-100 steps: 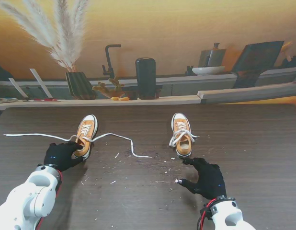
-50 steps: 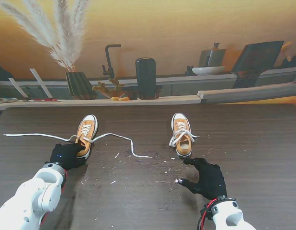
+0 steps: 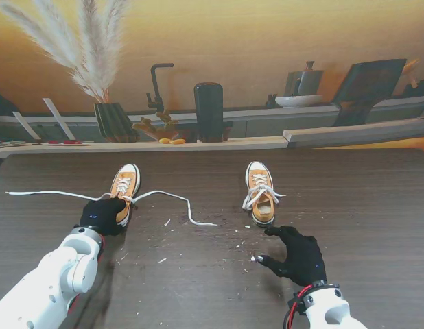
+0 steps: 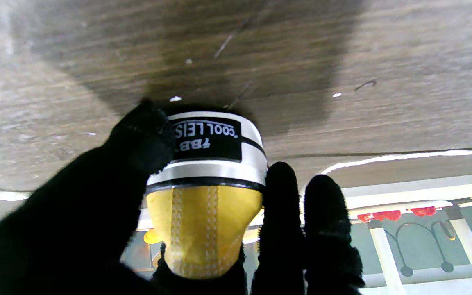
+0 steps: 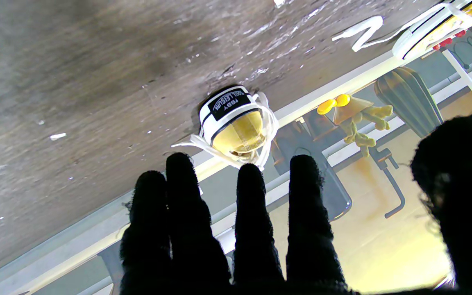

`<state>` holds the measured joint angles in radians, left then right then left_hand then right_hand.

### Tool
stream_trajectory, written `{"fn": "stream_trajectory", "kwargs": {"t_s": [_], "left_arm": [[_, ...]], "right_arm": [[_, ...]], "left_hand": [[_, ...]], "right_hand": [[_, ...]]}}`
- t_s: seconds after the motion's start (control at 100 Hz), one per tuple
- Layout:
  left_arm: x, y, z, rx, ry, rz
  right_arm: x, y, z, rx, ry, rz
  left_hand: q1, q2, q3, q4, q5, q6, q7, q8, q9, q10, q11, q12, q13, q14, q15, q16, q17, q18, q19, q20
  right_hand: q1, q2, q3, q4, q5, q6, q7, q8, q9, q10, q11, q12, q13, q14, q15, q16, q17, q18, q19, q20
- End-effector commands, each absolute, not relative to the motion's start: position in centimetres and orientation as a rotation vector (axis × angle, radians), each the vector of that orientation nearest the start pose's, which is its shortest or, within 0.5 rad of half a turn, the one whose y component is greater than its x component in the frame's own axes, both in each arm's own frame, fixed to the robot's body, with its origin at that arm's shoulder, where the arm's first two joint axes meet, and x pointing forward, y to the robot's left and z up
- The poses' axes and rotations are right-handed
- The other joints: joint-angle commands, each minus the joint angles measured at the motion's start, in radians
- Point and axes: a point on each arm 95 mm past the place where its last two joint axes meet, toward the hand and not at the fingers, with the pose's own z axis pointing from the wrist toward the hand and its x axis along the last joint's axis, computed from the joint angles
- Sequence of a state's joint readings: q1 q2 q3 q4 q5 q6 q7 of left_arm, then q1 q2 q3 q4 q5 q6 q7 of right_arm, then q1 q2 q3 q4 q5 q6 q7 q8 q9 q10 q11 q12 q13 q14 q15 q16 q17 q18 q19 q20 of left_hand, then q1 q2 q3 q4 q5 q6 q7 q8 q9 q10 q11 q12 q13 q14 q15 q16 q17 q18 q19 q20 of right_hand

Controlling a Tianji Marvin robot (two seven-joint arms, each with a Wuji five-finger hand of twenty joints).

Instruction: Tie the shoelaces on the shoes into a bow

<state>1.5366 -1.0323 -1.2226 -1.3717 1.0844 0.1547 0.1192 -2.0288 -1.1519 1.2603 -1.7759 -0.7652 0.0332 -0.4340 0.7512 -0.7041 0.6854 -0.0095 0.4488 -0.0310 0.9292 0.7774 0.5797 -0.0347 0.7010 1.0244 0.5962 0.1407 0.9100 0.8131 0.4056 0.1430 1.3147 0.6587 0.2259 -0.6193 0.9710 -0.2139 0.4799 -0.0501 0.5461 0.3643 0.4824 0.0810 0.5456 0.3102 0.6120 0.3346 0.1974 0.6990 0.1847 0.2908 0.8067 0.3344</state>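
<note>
Left shoe [image 3: 122, 192]: a yellow sneaker with a white toe cap, on the left part of the dark wood table [image 3: 377, 205], toe pointing away from me.
Left shoe's lace [image 3: 172, 197]: untied; one white end runs far out to the left across the table, the other runs right in a wavy line and ends near the middle of the table.
Left hand [image 3: 102, 215]: black-gloved, at the heel of the left shoe. In the left wrist view the thumb [image 4: 137, 135] presses against one side of the heel's white band and two fingers [image 4: 279, 192] stand close against the other side, so the hand is closed around the heel.
Heel label [image 4: 207, 137]: a black patch with white letters on the left shoe's heel, partly covered by the thumb.
Right shoe [image 3: 260, 192]: a matching yellow sneaker on the right part of the table, well apart from the left one, toe away from me.
Right shoe's lace [image 3: 256, 197]: white, lying in loops over the tongue and down both sides.
Right hand [image 3: 296, 255]: black-gloved, above the table nearer to me than the right shoe and not touching it; fingers spread, thumb held wide, holding nothing.
Table surface: scattered with small white flecks [image 3: 164, 260] between the two shoes.
Ledge behind the table: a dark ribbed vase [image 3: 114, 122] with pale feathery stems, and a tall black block [image 3: 208, 112].
</note>
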Motion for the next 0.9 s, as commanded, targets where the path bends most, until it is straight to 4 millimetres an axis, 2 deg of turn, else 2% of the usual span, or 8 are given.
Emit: {"fn": "stream_trajectory", "kwargs": {"t_s": [0.0, 0.06, 0.15, 0.24, 0.32, 0.55, 0.89], "left_arm": [[39.9, 8.3, -40.2, -1.285, 1.493, -1.041], [40.0, 8.2, -40.4, -1.292, 1.489, -1.043], [39.9, 8.0, -40.7, -1.290, 1.465, -1.062], [39.9, 7.8, -40.9, -1.287, 1.424, -1.106], [39.7, 7.6, -40.8, -1.283, 1.391, -1.147], [39.1, 6.7, -39.8, -1.251, 1.299, -1.232], [37.2, 3.3, -36.2, -1.243, 1.181, -1.315]], "right_arm": [[25.9, 0.7, -37.4, 1.570, 1.056, 1.660], [25.9, 0.7, -37.4, 1.572, 1.053, 1.659], [25.9, 0.6, -37.4, 1.574, 1.049, 1.659], [25.8, 0.6, -37.4, 1.574, 1.045, 1.660], [25.8, 0.6, -37.3, 1.573, 1.045, 1.662], [25.7, 0.7, -37.3, 1.565, 1.043, 1.673], [25.6, 0.8, -37.2, 1.558, 1.037, 1.678]], "left_hand": [[0.223, 0.001, 0.017, -0.014, 0.036, -0.148, 0.104, 0.085, 0.032, 0.021, 0.040, 0.088, 0.031, -0.159, 0.050, 0.050, 0.033, -0.073, 0.065, -0.012], [0.284, -0.001, -0.011, -0.012, 0.045, -0.154, 0.167, 0.138, 0.072, 0.025, 0.080, 0.162, 0.047, -0.176, 0.143, 0.074, 0.074, -0.106, 0.132, -0.005], [0.343, -0.007, -0.018, -0.003, 0.094, -0.177, 0.261, 0.219, 0.154, 0.011, 0.152, 0.219, 0.082, -0.206, 0.269, 0.049, 0.143, -0.125, 0.213, -0.004], [0.366, -0.040, 0.066, 0.013, 0.192, -0.187, 0.345, 0.295, 0.240, -0.003, 0.255, 0.226, 0.118, -0.217, 0.362, 0.003, 0.206, -0.122, 0.273, -0.003], [0.367, -0.046, 0.119, 0.028, 0.265, -0.183, 0.380, 0.322, 0.296, -0.003, 0.309, 0.220, 0.134, -0.231, 0.418, 0.016, 0.246, -0.118, 0.298, 0.001], [0.358, -0.044, 0.159, 0.042, 0.291, -0.176, 0.384, 0.330, 0.320, -0.002, 0.326, 0.221, 0.149, -0.240, 0.443, 0.049, 0.281, -0.123, 0.323, 0.008], [0.362, -0.045, 0.157, 0.035, 0.289, -0.152, 0.368, 0.324, 0.319, 0.018, 0.316, 0.223, 0.153, -0.227, 0.435, 0.055, 0.284, -0.113, 0.331, 0.008]], "right_hand": [[0.019, 0.009, -0.013, 0.030, -0.012, 0.008, 0.003, -0.018, -0.020, 0.012, 0.008, -0.006, 0.017, 0.023, 0.008, 0.022, 0.002, -0.018, 0.012, 0.008], [0.022, 0.009, -0.012, 0.031, -0.009, 0.011, 0.005, -0.018, -0.018, 0.013, 0.010, -0.005, 0.016, 0.024, 0.007, 0.023, 0.003, -0.017, 0.012, 0.007], [0.025, 0.009, -0.011, 0.032, -0.003, 0.011, 0.007, -0.018, -0.015, 0.015, 0.011, -0.005, 0.020, 0.026, 0.008, 0.025, 0.004, -0.017, 0.013, 0.007], [0.027, 0.007, -0.009, 0.032, 0.002, 0.014, 0.008, -0.018, -0.011, 0.017, 0.012, -0.005, 0.022, 0.025, 0.008, 0.026, 0.006, -0.017, 0.015, 0.006], [0.027, 0.006, -0.008, 0.033, 0.006, 0.015, 0.008, -0.018, -0.009, 0.018, 0.012, -0.005, 0.024, 0.026, 0.009, 0.028, 0.006, -0.016, 0.016, 0.005], [0.026, 0.002, -0.004, 0.032, 0.014, 0.019, 0.008, -0.019, -0.005, 0.020, 0.011, -0.005, 0.024, 0.025, 0.010, 0.033, 0.007, -0.016, 0.019, 0.002], [0.025, 0.003, -0.005, 0.031, 0.018, 0.022, 0.005, -0.020, -0.002, 0.021, 0.011, -0.005, 0.023, 0.025, 0.009, 0.038, 0.007, -0.015, 0.023, -0.003]]}}
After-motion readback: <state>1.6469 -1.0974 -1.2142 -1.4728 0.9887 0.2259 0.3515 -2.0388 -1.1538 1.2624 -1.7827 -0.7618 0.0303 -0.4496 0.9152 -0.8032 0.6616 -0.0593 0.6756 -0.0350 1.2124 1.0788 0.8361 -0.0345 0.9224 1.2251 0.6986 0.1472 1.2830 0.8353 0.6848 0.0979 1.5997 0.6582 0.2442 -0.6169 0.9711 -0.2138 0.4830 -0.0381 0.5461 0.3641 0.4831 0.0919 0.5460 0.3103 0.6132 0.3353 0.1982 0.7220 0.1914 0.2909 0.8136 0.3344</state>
